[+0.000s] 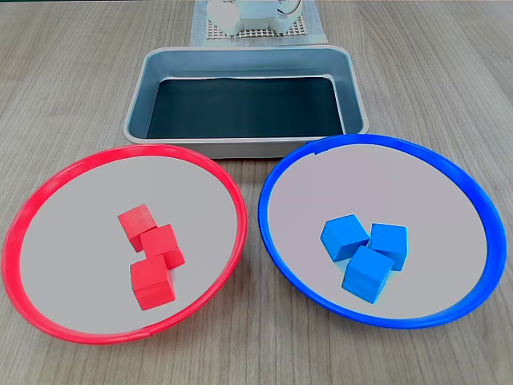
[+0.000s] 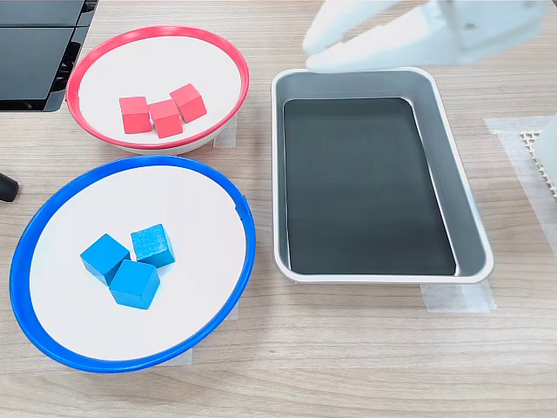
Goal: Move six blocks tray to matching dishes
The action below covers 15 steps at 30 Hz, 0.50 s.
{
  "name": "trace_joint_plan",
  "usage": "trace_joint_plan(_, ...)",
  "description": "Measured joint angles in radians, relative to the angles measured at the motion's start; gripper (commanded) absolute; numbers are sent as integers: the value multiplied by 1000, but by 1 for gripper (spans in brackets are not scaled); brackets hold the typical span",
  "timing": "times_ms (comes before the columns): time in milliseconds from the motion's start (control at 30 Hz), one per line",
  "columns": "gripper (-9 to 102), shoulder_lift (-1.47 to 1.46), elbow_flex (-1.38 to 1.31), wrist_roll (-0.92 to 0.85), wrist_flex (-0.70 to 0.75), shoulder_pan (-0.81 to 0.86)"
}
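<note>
Three red blocks [image 1: 160,245] [image 2: 165,117] lie bunched together in the red-rimmed dish [image 1: 10,257] [image 2: 157,31]. Three blue blocks [image 1: 367,273] [image 2: 134,284] lie clustered in the blue-rimmed dish [image 1: 264,212] [image 2: 19,279]. The silver tray [image 1: 240,146] [image 2: 374,272] holds nothing on its black floor. In a fixed view my white gripper [image 2: 311,50] hangs over the tray's far left corner, slightly blurred. Its fingers are shut with nothing between them. It touches no block.
The arm's white base [image 1: 240,16] stands on a mesh mat [image 1: 256,34] [image 2: 538,144] behind the tray. Black equipment [image 2: 35,43] fills one corner beside the red dish, and a small black object [image 2: 7,187] sits at that edge. Bare wooden table lies in front of the dishes.
</note>
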Motion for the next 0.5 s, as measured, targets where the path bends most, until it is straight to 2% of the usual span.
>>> trace_joint_plan(33,0,190,126,0,114,-2)
trace_joint_plan(100,0,265,181,5,186,15)
trace_joint_plan(300,0,324,265,25,276,75)
trace_joint_plan(500,1,324,265,31,282,80)
